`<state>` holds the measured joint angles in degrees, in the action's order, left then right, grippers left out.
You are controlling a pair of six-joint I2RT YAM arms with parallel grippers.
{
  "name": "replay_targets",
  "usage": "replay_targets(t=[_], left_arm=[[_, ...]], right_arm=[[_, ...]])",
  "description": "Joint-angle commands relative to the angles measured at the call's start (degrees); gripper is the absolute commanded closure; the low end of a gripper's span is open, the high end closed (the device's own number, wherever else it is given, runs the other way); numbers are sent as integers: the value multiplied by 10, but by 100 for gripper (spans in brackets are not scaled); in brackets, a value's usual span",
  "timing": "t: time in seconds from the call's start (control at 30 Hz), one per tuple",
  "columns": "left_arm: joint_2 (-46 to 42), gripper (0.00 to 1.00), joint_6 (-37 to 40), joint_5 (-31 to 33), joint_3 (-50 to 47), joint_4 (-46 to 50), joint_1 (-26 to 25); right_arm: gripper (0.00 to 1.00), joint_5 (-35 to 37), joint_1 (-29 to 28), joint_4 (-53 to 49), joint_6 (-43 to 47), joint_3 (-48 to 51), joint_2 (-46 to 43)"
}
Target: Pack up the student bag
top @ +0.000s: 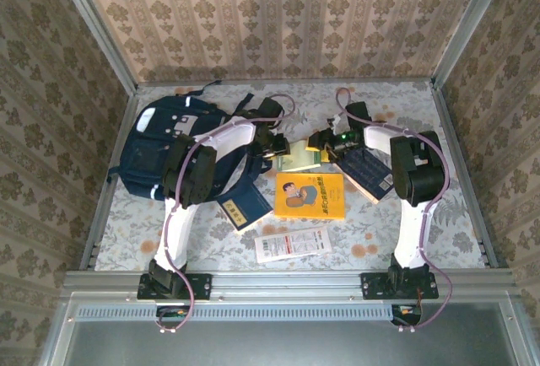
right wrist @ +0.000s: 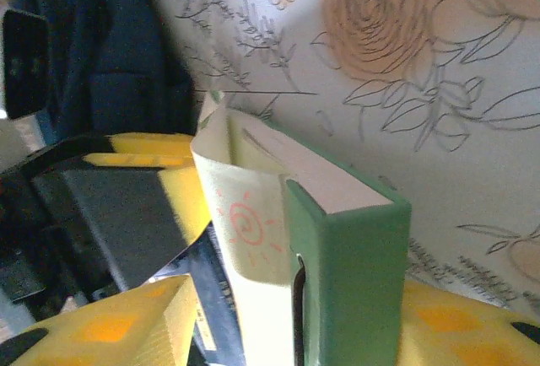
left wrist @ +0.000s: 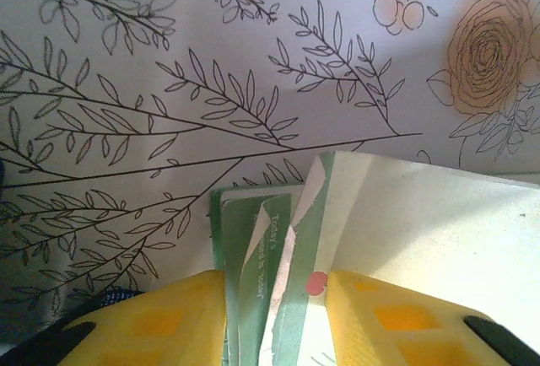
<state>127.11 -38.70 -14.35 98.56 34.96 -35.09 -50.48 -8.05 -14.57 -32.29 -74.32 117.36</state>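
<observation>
**Two grippers meet on a green book (right wrist: 346, 248) beside the backpack (top: 143, 164)**

The navy backpack lies flat at 10 o'clock on the flower-patterned table (top: 456, 231), straps toward the far wall, with the left arm stretched across its near corner. Just past the table's centre, toward 12 o'clock, both arms close in on one pale green book from opposite sides. The left gripper (left wrist: 275, 286) has its yellow fingers (left wrist: 160, 324) pressed against the book's cover and pages, holding that edge between them. The right gripper (right wrist: 295, 290) straddles the green spine with its jaws about half apart; one finger sits against the spine, but whether the other presses on the cover flap cannot be told.

At 6 o'clock from the green book lies a yellow book (top: 310, 196), with a navy booklet (top: 245, 207) at 8 o'clock, touching the backpack's corner. A white leaflet (top: 291, 244) rests nearer the arms' bases, and a dark blue book (top: 364, 172) lies under the right arm at 3 o'clock.
</observation>
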Motion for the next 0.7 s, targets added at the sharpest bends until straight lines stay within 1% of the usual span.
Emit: replay_targets(t=[0.0, 0.07, 0.3, 0.37, 0.53, 0.57, 0.67], left_arm=[[-12, 63, 16, -2, 3, -1, 4], [-17, 63, 16, -6, 1, -2, 4], [-44, 63, 13, -11, -16, -5, 7], [-55, 60, 12, -10, -22, -4, 11], [-87, 50, 1, -15, -35, -1, 24], [-97, 49, 0, -18, -35, 0, 27], [-128, 47, 1, -24, -28, 8, 31]], right_arm=[[46, -35, -1, 22, -19, 3, -26], [48, -10, -1, -1, -6, -1, -23], [63, 39, 1, -3, -12, 5, -30], [69, 56, 4, -4, -12, 8, -40], [80, 93, 16, -13, -9, 14, -75], [83, 103, 17, -15, -9, 17, -83], [87, 124, 15, -9, -18, 26, -117]])
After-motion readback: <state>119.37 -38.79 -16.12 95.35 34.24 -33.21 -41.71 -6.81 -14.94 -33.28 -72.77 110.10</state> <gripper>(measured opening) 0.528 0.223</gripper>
